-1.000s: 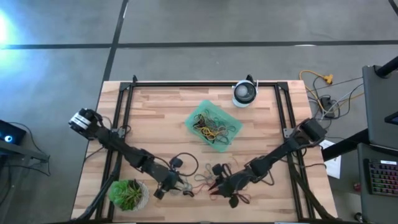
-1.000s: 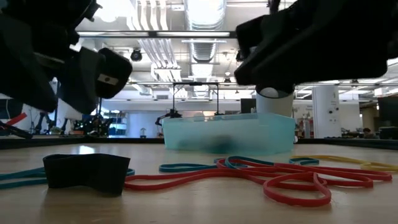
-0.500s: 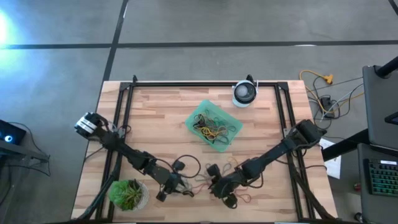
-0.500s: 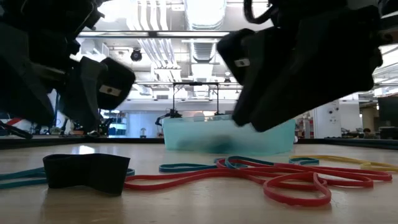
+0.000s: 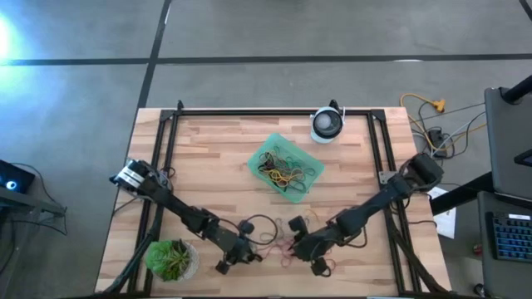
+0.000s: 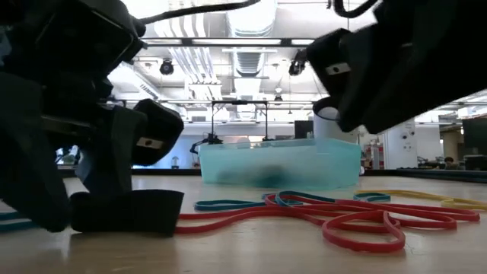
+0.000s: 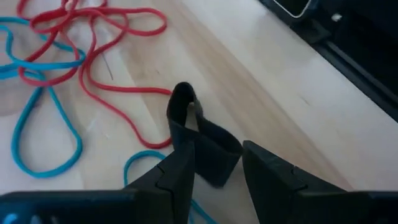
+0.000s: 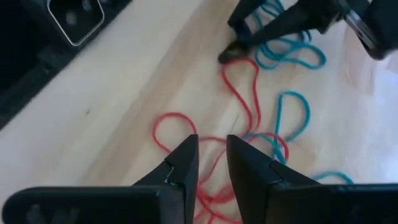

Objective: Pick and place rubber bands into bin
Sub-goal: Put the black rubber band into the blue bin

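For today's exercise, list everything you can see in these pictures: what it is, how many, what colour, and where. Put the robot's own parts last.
table: one, light wood, under everything.
bin: one, mint-green, mid-table, bands inside.
rubber bands: several loose, red and blue, near edge between the arms.
wide black band: one, black, between the left fingers.
potted plant: one, green, near left corner.
round device: one, white and black, far edge.
cables: several, yellow and black, floor on the right.
left gripper: one, dark, low at the black band, fingers open around it.
right gripper: one, dark, over the red bands, fingers narrowly apart, holding nothing.
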